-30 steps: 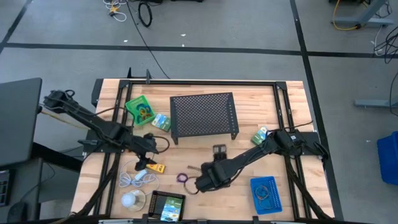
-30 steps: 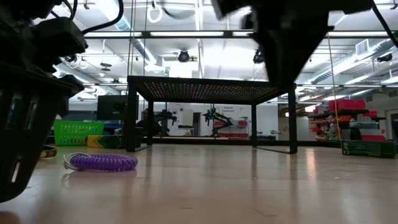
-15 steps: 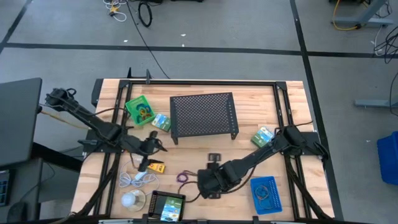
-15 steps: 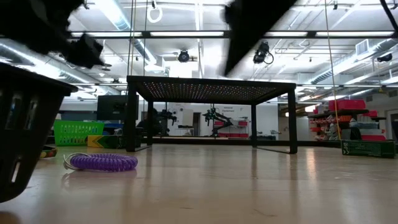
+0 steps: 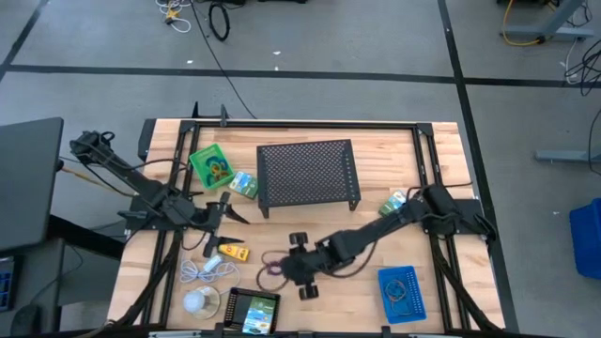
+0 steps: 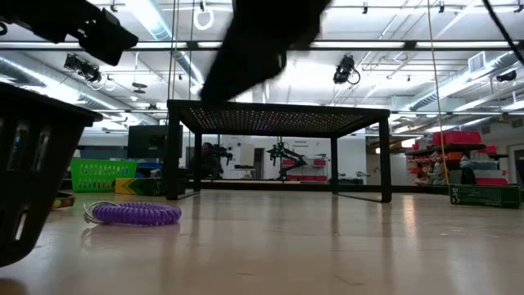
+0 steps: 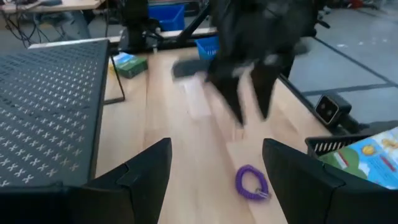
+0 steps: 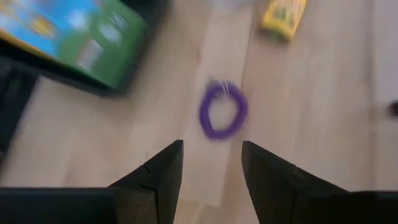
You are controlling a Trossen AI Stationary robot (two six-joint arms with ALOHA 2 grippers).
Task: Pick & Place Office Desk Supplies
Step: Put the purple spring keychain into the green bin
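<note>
The purple loop (image 8: 222, 117) is lying flat on the desk (image 5: 310, 225) near the middle of its front edge, and the right end effector (image 8: 211, 163) is hovering just above it with its fingers parted and grasping nothing. The coil is probably light, soft and springy, so pinching across one side of the ring looks safest. The low view is showing it resting flat, while the left end effector (image 7: 214, 163), released wide, is waiting toward the left edge.
</note>
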